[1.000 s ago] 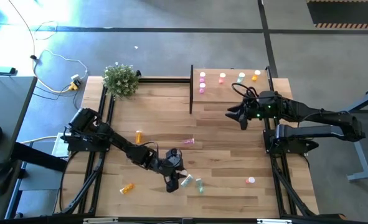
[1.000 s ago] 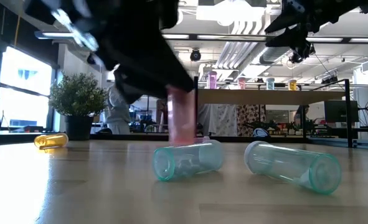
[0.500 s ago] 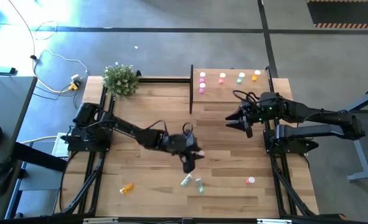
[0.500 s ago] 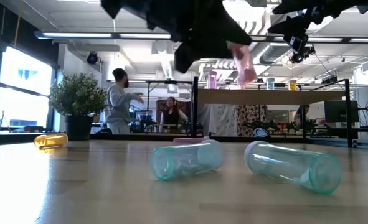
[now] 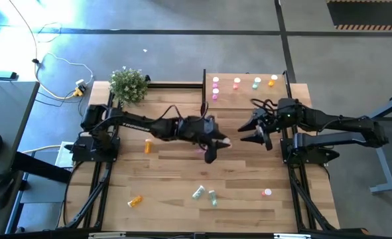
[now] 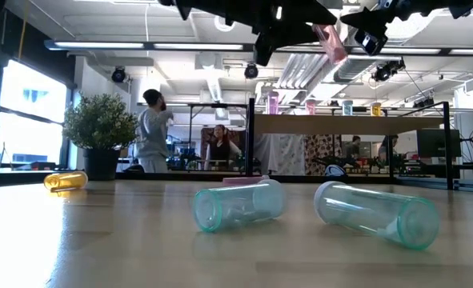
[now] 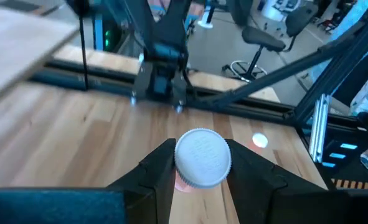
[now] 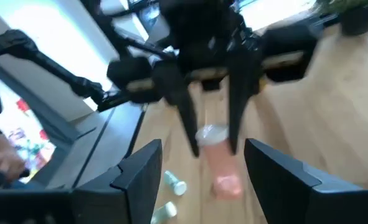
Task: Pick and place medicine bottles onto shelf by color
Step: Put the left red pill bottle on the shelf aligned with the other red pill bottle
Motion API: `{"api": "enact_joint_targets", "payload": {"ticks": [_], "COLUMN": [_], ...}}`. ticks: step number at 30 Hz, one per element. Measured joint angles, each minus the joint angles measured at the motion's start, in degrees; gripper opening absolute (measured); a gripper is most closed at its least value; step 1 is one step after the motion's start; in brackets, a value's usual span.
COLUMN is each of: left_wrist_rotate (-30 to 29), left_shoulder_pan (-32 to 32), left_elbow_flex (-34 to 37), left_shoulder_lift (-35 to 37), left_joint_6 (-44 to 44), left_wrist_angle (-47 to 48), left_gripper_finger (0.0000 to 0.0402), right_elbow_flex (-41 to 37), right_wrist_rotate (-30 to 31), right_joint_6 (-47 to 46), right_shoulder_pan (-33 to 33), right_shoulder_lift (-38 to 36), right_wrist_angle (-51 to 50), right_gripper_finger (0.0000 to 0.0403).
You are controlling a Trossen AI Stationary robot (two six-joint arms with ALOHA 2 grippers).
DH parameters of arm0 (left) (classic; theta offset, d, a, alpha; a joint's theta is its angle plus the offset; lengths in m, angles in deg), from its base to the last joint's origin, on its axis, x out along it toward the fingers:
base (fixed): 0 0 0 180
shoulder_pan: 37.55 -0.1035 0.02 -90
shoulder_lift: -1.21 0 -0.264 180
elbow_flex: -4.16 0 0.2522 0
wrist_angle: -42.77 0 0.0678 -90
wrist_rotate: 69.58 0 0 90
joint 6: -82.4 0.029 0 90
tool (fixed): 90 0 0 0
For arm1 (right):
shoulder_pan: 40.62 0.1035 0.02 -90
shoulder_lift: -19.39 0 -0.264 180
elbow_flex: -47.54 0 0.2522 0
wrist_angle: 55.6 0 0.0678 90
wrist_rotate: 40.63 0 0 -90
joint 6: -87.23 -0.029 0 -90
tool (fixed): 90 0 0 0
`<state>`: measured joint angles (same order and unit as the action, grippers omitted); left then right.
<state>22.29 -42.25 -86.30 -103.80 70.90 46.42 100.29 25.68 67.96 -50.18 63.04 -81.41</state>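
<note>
Fingers of my left gripper [image 5: 217, 142] were clamped on a pink medicine bottle [image 7: 202, 159], white cap toward the wrist camera, and I held it in the air above the middle of the plank table [image 5: 162, 179]. In the low view that pink bottle [image 6: 330, 42] hung tilted near the top of the picture, under my dark arm. My right gripper [image 5: 251, 130] stood just beside it on the shelf's side, its fingers spread wide with nothing between them; through its own camera I saw the left gripper [image 8: 212, 124] facing me with the pink bottle [image 8: 217, 158] pinched between its two fingers. Behind the right arm lay the light-wood shelf [image 5: 249, 99], with a row of bottles standing upright along its far edge: pink ones [image 5: 215, 83] nearest the dark upright panel, then another pink [image 5: 237, 82], a pale green [image 5: 257, 82] and an orange [image 5: 272, 81]. On the table, two pale green bottles [image 5: 205, 194] lay on their sides near the front edge, close together; an orange bottle [image 5: 136, 199] lay toward the front left, another orange one [image 5: 148, 146] near my left arm, and a white-capped pink one [image 5: 266, 192] stood toward the front right. A potted plant [image 5: 129, 85] sat at the far left corner.
</note>
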Motion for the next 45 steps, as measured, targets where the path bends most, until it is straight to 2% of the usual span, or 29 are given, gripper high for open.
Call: {"api": "enact_joint_targets", "payload": {"ticks": [3, 7, 16, 27, 34, 45], "left_wrist_rotate": [2.8, 6.5, 12.0, 13.3, 14.6, 13.7], "left_shoulder_pan": [-1.6, -3.4, -6.2, -6.5, -6.4, -6.4], "left_elbow_flex": [-1.2, -2.6, -4.2, -4.3, -4.3, -4.3], "left_shoulder_lift": [0.0, 0.0, 0.0, 0.0, 0.0, 0.0], "left_joint_6": [1.8, 4.1, 6.2, 6.2, 6.1, 5.7], "left_wrist_angle": [0.0, 0.2, 2.6, 5.6, 1.9, -2.2], "left_gripper_finger": [0.0117, 0.0117, 0.0117, 0.0117, 0.0117, 0.0117], "right_elbow_flex": [0.0, 0.0, 0.0, 2.8, 3.1, 3.1], "right_wrist_rotate": [-2.5, -3.0, 1.3, 4.4, 6.5, 4.9], "right_joint_6": [-0.2, -0.2, -1.3, 0.3, 1.4, 1.3], "right_shoulder_pan": [0.5, 1.8, 2.3, 2.0, 1.7, 1.7], "right_shoulder_lift": [1.9, 3.8, 6.4, 4.3, 4.9, 7.6], "right_wrist_angle": [0.3, 1.4, 3.2, 1.9, -4.7, -2.5], "right_gripper_finger": [0.0211, 0.0207, 0.0206, 0.0206, 0.0206, 0.0206]}}
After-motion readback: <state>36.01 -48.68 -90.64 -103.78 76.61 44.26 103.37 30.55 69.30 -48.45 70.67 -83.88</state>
